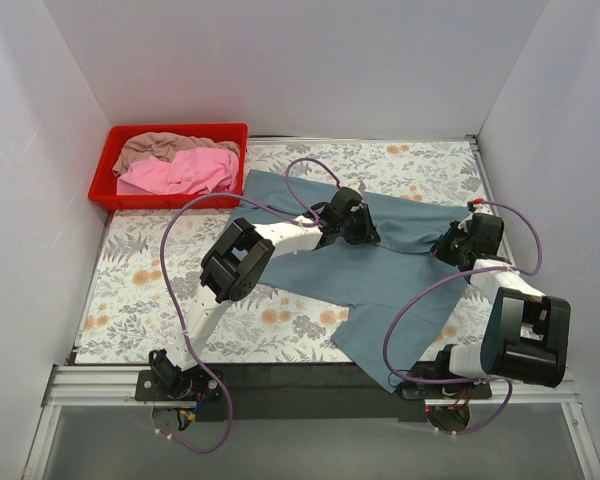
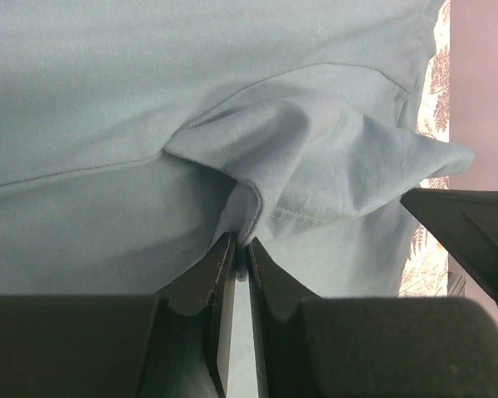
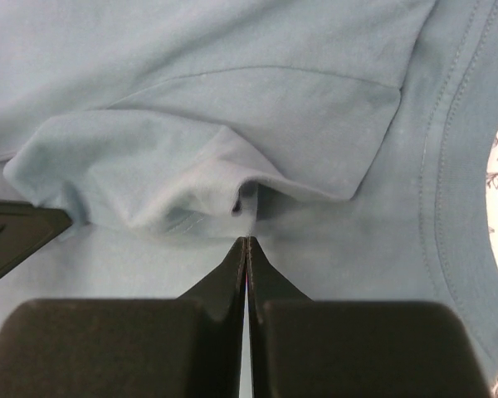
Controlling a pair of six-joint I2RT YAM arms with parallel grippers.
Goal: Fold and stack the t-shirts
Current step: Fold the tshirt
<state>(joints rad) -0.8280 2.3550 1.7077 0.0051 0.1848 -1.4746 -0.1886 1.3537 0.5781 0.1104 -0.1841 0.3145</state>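
Left gripper (image 2: 241, 246) is clamped on a raised fold of the blue-grey t-shirt (image 1: 400, 280). The right gripper (image 3: 246, 242) has its jaws pressed fully together on a pucker of the same cloth, just beside the left one. This shirt lies spread on the floral table (image 1: 140, 280), its far left corner touching the red tray (image 1: 102, 185). Inside that tray, the pink t-shirt (image 1: 185, 172) lies crumpled with the beige t-shirt (image 1: 155, 147) bunched behind it.
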